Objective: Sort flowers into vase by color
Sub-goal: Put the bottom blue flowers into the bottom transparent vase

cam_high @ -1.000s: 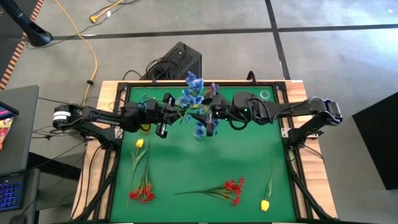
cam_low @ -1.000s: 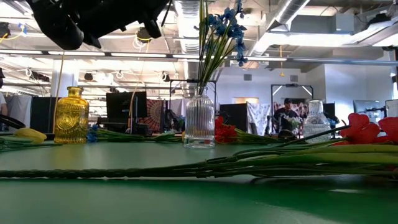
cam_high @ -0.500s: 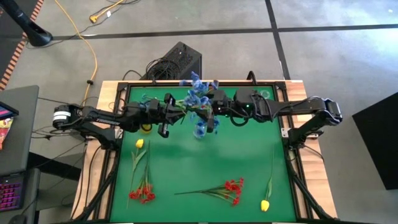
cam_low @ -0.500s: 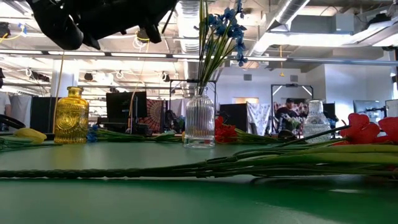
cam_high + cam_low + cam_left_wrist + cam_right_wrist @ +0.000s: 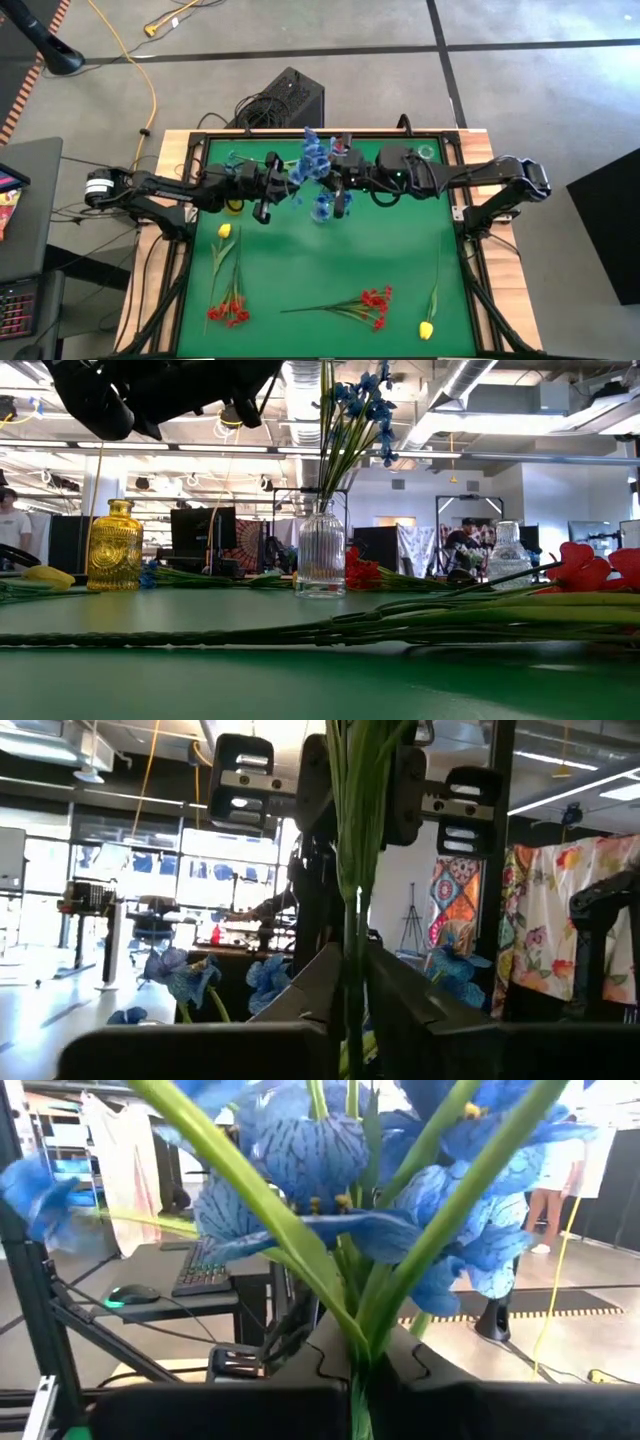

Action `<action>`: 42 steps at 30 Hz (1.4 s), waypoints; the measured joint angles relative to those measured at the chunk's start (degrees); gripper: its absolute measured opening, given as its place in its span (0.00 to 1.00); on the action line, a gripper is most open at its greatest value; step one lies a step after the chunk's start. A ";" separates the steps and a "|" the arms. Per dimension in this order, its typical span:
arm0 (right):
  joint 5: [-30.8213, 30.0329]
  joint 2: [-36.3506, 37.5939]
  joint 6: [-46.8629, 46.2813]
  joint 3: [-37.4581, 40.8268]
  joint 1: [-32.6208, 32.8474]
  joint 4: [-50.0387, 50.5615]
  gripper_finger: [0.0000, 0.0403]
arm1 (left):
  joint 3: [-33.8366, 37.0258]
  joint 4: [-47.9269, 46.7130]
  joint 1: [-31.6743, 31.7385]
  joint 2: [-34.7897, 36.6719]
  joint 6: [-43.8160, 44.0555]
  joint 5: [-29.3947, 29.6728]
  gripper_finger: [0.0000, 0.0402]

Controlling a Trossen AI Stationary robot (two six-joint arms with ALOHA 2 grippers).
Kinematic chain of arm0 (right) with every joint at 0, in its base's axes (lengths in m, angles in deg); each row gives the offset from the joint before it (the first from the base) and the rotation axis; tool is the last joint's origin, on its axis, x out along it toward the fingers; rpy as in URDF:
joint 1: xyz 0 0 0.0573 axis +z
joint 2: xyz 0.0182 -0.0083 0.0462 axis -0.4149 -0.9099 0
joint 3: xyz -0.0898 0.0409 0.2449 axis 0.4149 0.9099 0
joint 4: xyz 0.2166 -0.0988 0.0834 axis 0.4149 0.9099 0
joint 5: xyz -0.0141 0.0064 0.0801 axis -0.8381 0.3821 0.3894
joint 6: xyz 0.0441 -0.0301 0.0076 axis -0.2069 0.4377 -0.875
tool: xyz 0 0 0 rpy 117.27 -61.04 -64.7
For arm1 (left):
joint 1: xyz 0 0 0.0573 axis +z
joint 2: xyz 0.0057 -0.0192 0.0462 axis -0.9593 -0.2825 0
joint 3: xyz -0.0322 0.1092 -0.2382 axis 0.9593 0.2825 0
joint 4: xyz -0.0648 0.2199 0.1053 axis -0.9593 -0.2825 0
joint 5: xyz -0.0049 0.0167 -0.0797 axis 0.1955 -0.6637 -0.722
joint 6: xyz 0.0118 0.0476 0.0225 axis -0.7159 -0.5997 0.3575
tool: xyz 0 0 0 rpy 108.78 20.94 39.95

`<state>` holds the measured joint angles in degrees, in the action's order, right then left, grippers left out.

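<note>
1. Both hands meet over the far middle of the worktop (image 5: 300,270): we see the left hand (image 5: 268,190) and the right hand (image 5: 340,185) on either side of a sprig of blue flowers (image 5: 312,158).
2. From the left wrist we see its fingers (image 5: 310,995) clenched on the green stems (image 5: 352,870), with the right hand (image 5: 350,795) just beyond, also around them.
3. From the right wrist, the stems (image 5: 365,1310) run down between that hand's fingers, which grasp them; the blooms (image 5: 300,1150) fill the upper middle of that view and hide part of what lies behind.
4. At table height, a clear ribbed vase (image 5: 321,555) holds blue flowers (image 5: 362,405) upright; we cannot tell whether these are the gripped sprig, since the arms are cut off above.
5. A yellow vase (image 5: 115,547) stands to its left, and another clear vase (image 5: 508,550) on the right is half hidden behind stems.
6. Red flowers (image 5: 375,300) lie near the front middle, more red ones (image 5: 228,310) front left, a yellow bud (image 5: 224,231) on the left, another (image 5: 426,329) front right.
</note>
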<state>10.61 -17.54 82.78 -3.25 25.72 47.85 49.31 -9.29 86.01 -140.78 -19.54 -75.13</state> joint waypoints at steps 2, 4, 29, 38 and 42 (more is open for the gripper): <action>-0.02 0.18 0.00 0.00 0.45 0.20 0.08 | 0.00 -0.44 0.06 0.75 -1.32 -0.69 0.15; -0.04 0.70 0.13 0.00 0.97 0.15 0.10 | 0.00 -0.86 0.07 1.84 -3.12 -2.16 0.21; -7.64 4.69 13.22 -1.67 0.14 1.79 0.09 | -0.11 -33.72 4.92 18.50 -9.61 -0.83 0.41; -4.06 -3.36 10.05 -15.12 -4.09 20.85 0.09 | -15.70 -60.58 9.33 16.29 -13.52 -2.89 0.41; -2.71 -5.57 10.03 -16.93 -4.26 22.78 0.09 | -17.95 -60.37 9.33 13.85 -14.68 -2.93 0.41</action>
<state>7.89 -23.11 92.82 -20.19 21.46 70.63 31.36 -69.66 95.35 -126.93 -34.22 -78.06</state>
